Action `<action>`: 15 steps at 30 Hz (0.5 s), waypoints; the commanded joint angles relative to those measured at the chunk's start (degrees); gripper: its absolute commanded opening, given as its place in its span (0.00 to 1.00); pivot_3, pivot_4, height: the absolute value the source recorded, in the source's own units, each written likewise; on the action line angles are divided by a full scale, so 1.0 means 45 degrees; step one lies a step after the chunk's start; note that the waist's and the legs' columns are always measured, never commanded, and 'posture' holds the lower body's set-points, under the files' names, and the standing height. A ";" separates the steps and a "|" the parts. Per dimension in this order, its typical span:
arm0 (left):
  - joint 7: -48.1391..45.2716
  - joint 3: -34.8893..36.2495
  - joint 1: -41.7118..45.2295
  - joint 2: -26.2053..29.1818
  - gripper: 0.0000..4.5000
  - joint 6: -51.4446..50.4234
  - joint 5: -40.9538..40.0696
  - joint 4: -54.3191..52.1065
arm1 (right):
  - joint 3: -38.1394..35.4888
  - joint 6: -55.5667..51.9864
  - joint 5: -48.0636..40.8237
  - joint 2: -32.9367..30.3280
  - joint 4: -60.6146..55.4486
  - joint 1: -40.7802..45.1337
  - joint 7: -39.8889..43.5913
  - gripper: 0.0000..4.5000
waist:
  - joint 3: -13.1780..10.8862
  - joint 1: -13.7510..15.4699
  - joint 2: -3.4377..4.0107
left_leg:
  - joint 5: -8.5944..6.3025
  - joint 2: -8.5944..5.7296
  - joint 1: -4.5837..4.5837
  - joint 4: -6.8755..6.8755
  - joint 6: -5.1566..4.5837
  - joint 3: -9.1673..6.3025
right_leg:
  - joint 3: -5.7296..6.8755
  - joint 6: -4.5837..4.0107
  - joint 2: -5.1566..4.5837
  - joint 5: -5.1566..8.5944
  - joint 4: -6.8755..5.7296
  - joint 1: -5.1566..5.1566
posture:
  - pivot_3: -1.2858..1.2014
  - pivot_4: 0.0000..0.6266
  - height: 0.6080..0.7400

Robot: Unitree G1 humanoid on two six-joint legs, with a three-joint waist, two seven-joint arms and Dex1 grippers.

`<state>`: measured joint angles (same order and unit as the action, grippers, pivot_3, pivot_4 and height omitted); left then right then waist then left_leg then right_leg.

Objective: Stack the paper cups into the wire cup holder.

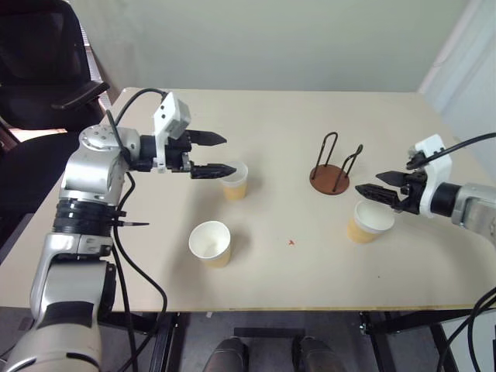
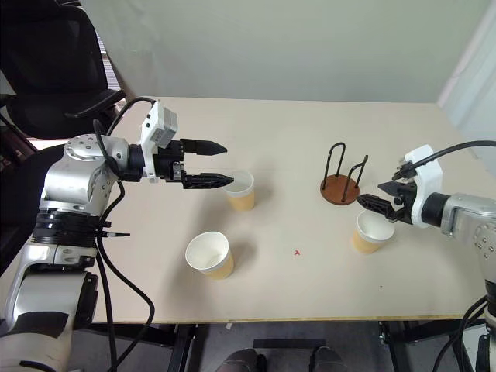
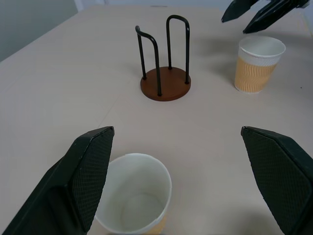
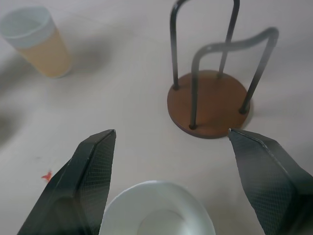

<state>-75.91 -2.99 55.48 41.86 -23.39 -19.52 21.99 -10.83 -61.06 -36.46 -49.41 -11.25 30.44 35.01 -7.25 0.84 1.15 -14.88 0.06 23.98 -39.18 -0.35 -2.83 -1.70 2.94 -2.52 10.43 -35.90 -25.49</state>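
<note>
Three paper cups and the holder (image 1: 331,177) are standing upright on the desk (image 1: 310,263); the holder is empty, so no cup is stacked yet. With the holder as landmark: the left cup (image 1: 234,180) is sitting well to its left, the near cup (image 1: 211,243) is farther left and nearer the robot, and the right cup (image 1: 369,222) is standing just to its right and slightly nearer the robot.

Handling. The cups are judged to be light, thin-walled and easily crushed or tipped; a gentle pinch across the wall just below the white rim band looks safest, and the ribbed tan sleeve should be giving some friction. The holder is judged stiff, with wire loops only slightly wider than a cup, so a cup will probably need to go in straight from above.

Hand pose. The left hand (image 1: 211,153) is pointing toward the holder, nearly level, with its fingers spread wide apart, the lower fingertip (image 1: 226,168) hovering close over the left cup's rim, and nothing between them. The right hand (image 1: 385,187) is pointing leftward and slightly down, reaching over the right cup, its fingers likewise wide apart and empty; in its wrist view that cup's mouth is lying between the two fingers, below them.
</note>
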 commanded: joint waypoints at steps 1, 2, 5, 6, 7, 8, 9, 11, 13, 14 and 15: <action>-0.0025 0.0393 0.0017 0.0191 0.99 0.0053 -0.0145 -0.0583 | 0.0258 0.0607 0.0548 0.0136 0.0485 0.0687 -0.0054 0.85 | 0.0000 -0.0002 0.0000 | 0.0000 0.0000 0.0001 0.0000 0.0000 -0.0003 | 0.0001 0.0000 0.0000 0.0000 0.0000 0.0000 | 0.52 0.24 1.00; -0.0010 0.0407 -0.0026 0.0193 0.99 0.0029 -0.0168 -0.0659 | 0.0330 0.0680 0.0651 0.0189 0.0623 0.0776 -0.0046 0.85 | 0.0000 0.0001 0.0000 | 0.0000 0.0000 0.0001 0.0000 0.0000 0.0000 | 0.0001 0.0000 0.0000 0.0000 0.0000 0.0000 | 0.52 0.24 1.00; 0.0020 0.0449 -0.0124 0.0211 0.99 -0.0007 -0.0216 -0.0812 | 0.0492 0.0851 0.0896 0.0330 0.0911 0.0992 -0.0014 0.85 | 0.0000 0.0012 0.0000 | 0.0000 0.0000 0.0002 0.0001 0.0000 -0.0007 | 0.0005 0.0000 0.0000 0.0000 0.0002 0.0000 | 0.52 0.24 1.00; 0.0015 0.0468 -0.0131 0.0229 0.99 -0.0002 -0.0228 -0.0815 | 0.0540 0.0881 0.0957 0.0380 0.1013 0.1099 -0.0011 0.85 | 0.0000 0.0010 0.0000 | -0.0001 -0.0001 0.0003 0.0001 -0.0001 -0.0003 | 0.0004 0.0000 0.0000 0.0000 0.0003 0.0000 | 0.52 0.24 1.00; 0.0011 0.0483 -0.0132 0.0245 0.99 0.0008 -0.0235 -0.0809 | 0.0563 0.0883 0.0988 0.0408 0.1075 0.1181 -0.0001 0.85 | 0.0000 0.0006 0.0000 | -0.0001 0.0000 0.0003 0.0001 -0.0001 -0.0002 | 0.0003 0.0000 -0.0001 0.0000 0.0003 0.0000 | 0.52 0.24 1.00; 0.0006 0.0495 -0.0138 0.0259 0.99 0.0015 -0.0245 -0.0812 | 0.0577 0.0880 0.1021 0.0418 0.1093 0.1222 0.0020 0.85 | 0.0000 0.0002 0.0000 | -0.0001 0.0000 0.0003 0.0001 -0.0001 -0.0002 | 0.0003 0.0000 -0.0001 0.0000 0.0003 0.0000 | 0.52 0.24 1.00; 0.0003 0.0503 -0.0142 0.0269 0.99 0.0020 -0.0254 -0.0817 | 0.0571 0.0856 0.1037 0.0425 0.1088 0.1248 0.0040 0.85 | 0.0000 0.0003 0.0000 | -0.0001 -0.0001 0.0003 0.0002 -0.0001 0.0002 | 0.0002 0.0000 -0.0001 0.0000 0.0003 -0.0003 | 0.52 0.24 1.00; 0.0006 0.0498 -0.0149 0.0270 0.99 0.0045 -0.0260 -0.0815 | 0.0553 0.0826 0.1051 0.0446 0.1067 0.1285 0.0075 0.85 | 0.0000 0.0003 0.0000 | 0.0000 0.0001 0.0003 0.0002 0.0000 -0.0002 | 0.0003 0.0000 -0.0001 0.0000 0.0001 -0.0003 | 0.52 0.24 1.00; 0.0016 0.0472 -0.0138 0.0250 0.99 0.0101 -0.0239 -0.0766 | 0.0558 0.0853 0.1090 0.0516 0.1109 0.1364 0.0053 0.85 | 0.0000 0.0003 0.0000 | 0.0000 0.0000 0.0003 0.0002 0.0000 -0.0004 | 0.0003 0.0000 -0.0001 0.0000 0.0002 -0.0002 | 0.52 0.24 1.00; 0.0025 0.0457 -0.0124 0.0232 0.99 0.0132 -0.0220 -0.0729 | 0.0570 0.0883 0.1129 0.0573 0.1166 0.1422 0.0024 0.85 | 0.0000 -0.0002 0.0000 | 0.0000 0.0000 0.0003 0.0002 0.0000 -0.0002 | 0.0003 0.0000 -0.0001 0.0000 0.0002 -0.0002 | 0.52 0.24 1.00; 0.0037 0.0433 -0.0102 0.0206 0.99 0.0176 -0.0189 -0.0679 | 0.0607 0.0945 0.1204 0.0703 0.1290 0.1529 -0.0054 0.85 | 0.0000 -0.0004 0.0000 | 0.0000 0.0000 0.0003 0.0001 -0.0001 0.0002 | 0.0002 0.0000 -0.0001 0.0000 0.0001 -0.0002 | 0.52 0.24 1.00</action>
<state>-75.85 -2.93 54.55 42.10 -23.51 -20.01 20.18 -7.47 -58.01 -31.47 -46.32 -4.92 35.40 35.01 -7.25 0.82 1.15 -14.88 0.06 24.00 -39.17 -0.35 -2.82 -1.70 2.94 -2.52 10.43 -35.90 -25.50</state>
